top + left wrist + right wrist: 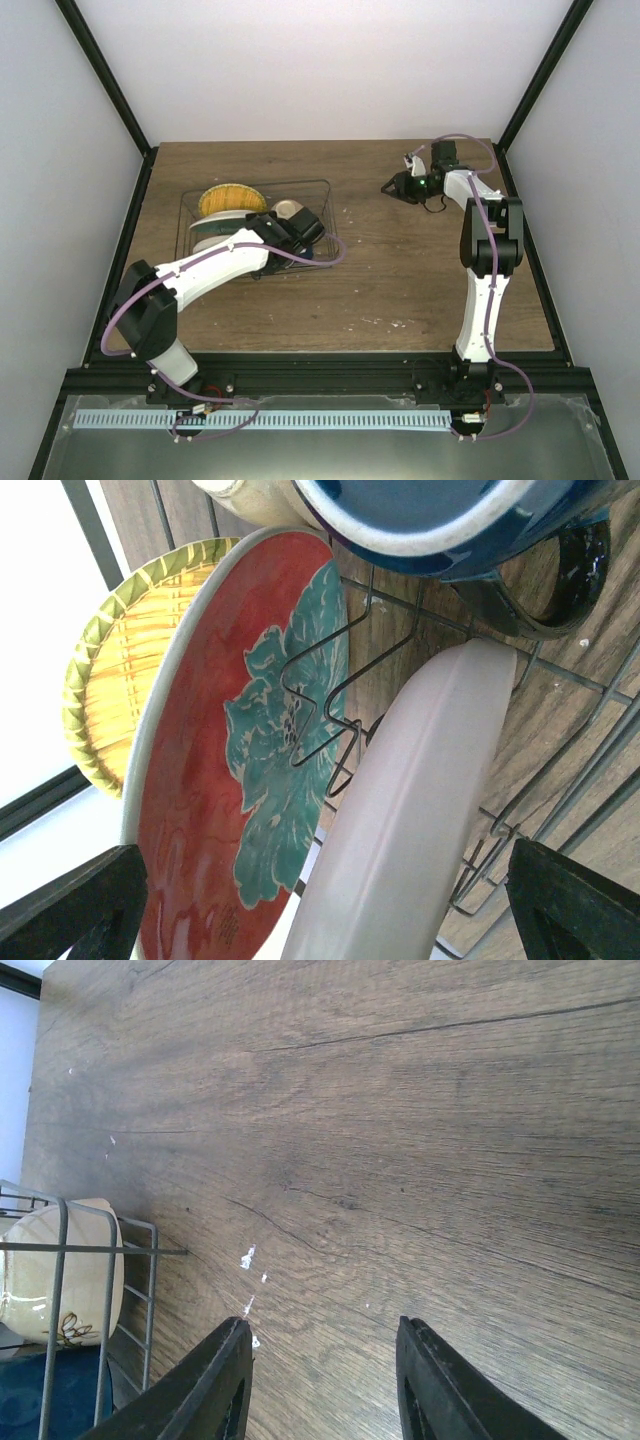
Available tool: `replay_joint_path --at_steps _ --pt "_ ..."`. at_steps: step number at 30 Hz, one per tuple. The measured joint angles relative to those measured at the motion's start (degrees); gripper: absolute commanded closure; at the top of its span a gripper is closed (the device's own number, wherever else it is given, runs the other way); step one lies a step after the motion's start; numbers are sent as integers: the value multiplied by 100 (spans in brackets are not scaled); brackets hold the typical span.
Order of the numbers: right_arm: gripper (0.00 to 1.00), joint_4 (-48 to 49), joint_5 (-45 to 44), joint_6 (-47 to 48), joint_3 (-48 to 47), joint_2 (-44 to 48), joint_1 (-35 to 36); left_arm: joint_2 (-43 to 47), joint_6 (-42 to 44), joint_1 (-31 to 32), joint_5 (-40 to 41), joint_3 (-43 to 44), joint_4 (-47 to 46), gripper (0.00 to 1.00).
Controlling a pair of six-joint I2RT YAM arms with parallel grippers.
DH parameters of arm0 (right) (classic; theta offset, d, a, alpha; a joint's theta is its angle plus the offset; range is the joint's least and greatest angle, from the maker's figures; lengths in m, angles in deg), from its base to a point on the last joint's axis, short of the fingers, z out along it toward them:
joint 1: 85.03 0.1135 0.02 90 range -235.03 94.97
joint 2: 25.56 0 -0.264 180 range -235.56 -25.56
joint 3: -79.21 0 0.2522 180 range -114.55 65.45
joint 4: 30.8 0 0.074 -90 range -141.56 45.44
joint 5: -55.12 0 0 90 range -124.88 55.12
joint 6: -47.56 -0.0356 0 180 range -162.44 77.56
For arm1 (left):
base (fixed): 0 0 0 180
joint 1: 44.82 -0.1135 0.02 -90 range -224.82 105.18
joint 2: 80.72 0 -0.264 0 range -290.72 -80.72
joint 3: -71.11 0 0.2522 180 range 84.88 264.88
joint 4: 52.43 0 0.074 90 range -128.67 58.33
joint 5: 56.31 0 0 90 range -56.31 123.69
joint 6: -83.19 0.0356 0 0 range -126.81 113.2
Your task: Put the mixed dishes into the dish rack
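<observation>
The dish rack [325, 190] of thin dark wire stands at the table's left. In it a yellow-orange grid plate [110, 680], a red plate with a teal flower [230, 780] and a translucent whitish plate [420, 810] stand on edge between the wire dividers [320, 710]. Beside them sit the dark blue mug [450, 520] and the cream bowl [40, 1270]. My left gripper [330, 920] hangs open over the rack. The whitish plate's rim rises between its wide-spread fingers [90, 910], clear of both. My right gripper [325, 1370] is open and empty above bare wood at the far right [392, 187].
The wooden table [400, 280] is boxed in by a dark frame with white walls on three sides. The rack's wire wall [150, 1260] shows at the left of the right wrist view. Small white flecks [247, 1257] mark the wood.
</observation>
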Motion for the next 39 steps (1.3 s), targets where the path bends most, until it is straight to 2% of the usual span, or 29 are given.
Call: replay_joint_path --at_steps 15,17,23,26,28,34,39 --pt "55 -122 -68 24 -168 -7 0 129 -164 256 -535 774 24 0" --pt "50 -149 -133 33 -175 -4 0 175 -111 260 -599 861 -219 0" --pt "21 -280 -330 59 -380 4 0 184 -219 87 -988 1399 -1187 0" --pt "6 -297 -435 70 -483 39 0 170 -564 -317 -1475 1954 -1585 0" --pt "1 -323 -533 105 -540 61 0 157 -831 -704 -1823 2269 -1797 0" --pt "0 -431 -977 197 -737 107 -4 -118 -1768 -2159 -3121 2973 -2162 0" --pt "0 -487 -1250 223 -745 240 -48 -411 -2492 -3230 -4138 3060 -2286 0"
